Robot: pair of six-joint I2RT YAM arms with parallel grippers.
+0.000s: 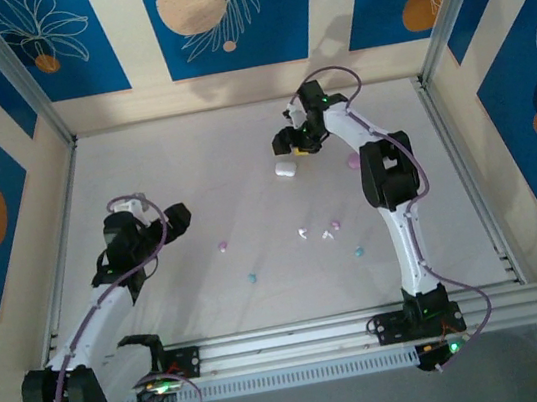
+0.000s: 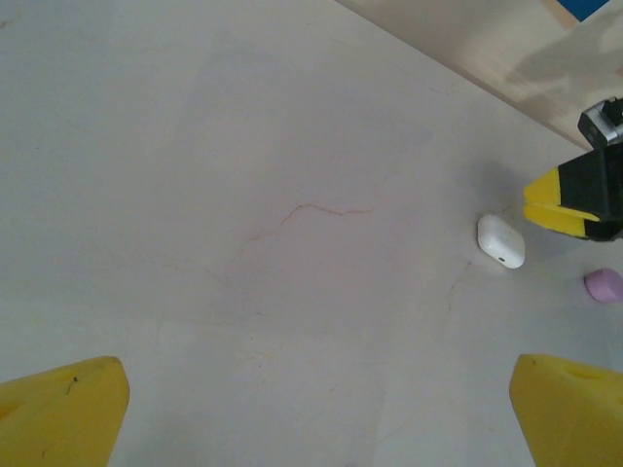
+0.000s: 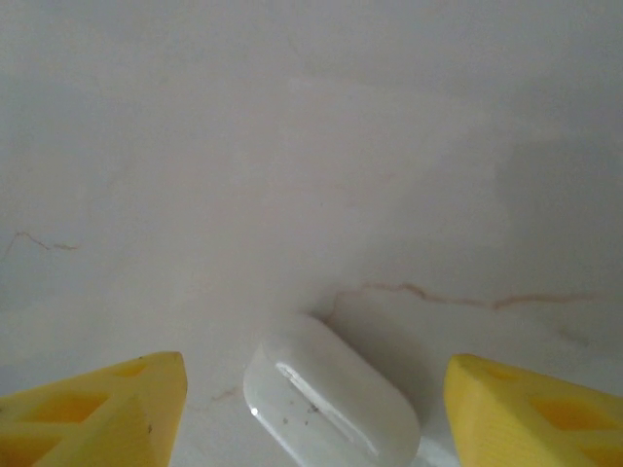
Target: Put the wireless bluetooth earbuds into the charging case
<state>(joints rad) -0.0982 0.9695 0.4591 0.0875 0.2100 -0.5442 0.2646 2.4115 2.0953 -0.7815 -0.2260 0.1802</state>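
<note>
As the right claw (image 3: 316,362) straddles it, the white case (image 3: 331,404) lies flat.

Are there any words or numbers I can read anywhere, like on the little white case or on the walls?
None: no text can be read anywhere.
The white case is plain, with only tiny dark specks.
The blue wall panels carry leaf drawings and orange circles, no letters.

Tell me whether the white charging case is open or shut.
Shut: the white charging case lies as one smooth closed shell, no lid raised, no sockets showing.
</note>
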